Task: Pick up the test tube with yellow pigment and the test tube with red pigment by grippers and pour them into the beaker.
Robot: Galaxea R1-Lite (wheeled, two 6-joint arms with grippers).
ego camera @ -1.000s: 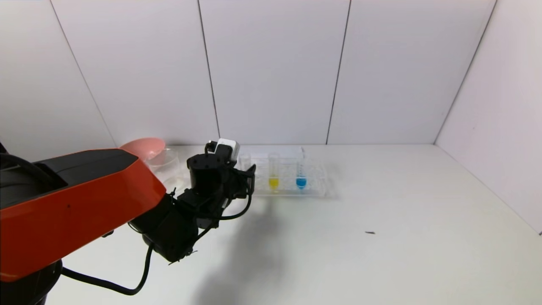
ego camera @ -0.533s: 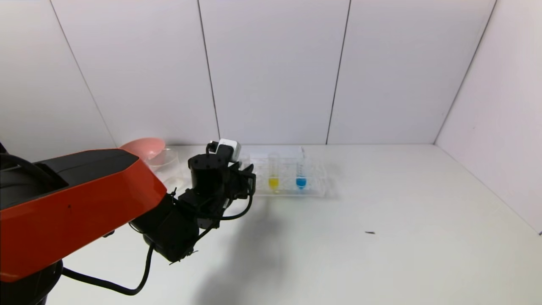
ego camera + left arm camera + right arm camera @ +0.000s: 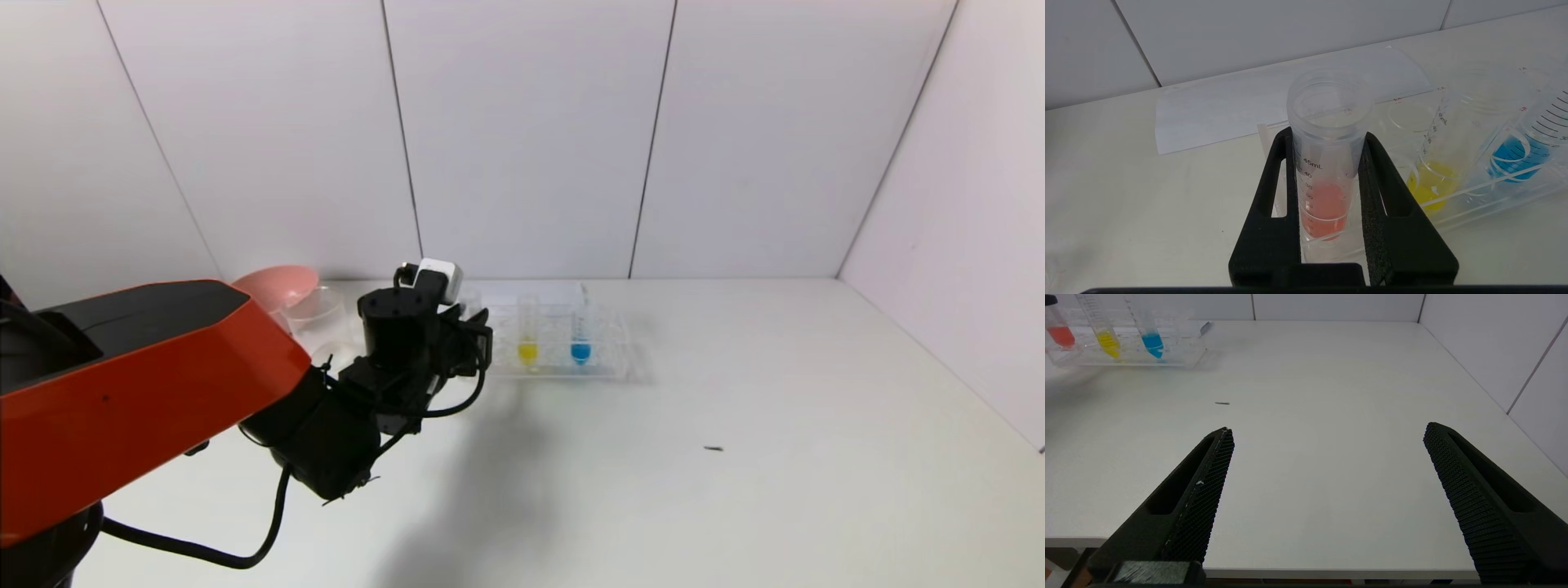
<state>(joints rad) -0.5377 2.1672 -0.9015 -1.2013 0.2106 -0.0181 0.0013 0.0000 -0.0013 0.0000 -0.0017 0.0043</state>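
Gripping red-pigment test tube [image 3: 1327,163] at rack's [image 3: 1474,212] end slot, left pincer [image 3: 1327,163] clamped on both sides; yellow-pigment tube [image 3: 1433,179] adjacent in rack; right pincer [image 3: 1327,457] spread wide above table [image 3: 1310,416]

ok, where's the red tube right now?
The red tube stands upright at the left end of the rack, clamped in the left gripper, beside the yellow tube.

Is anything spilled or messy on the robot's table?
No spill shows. The only stray thing is a small dark speck lying alone on the white table, in front of the tube rack. The coloured liquids are all inside their tubes.
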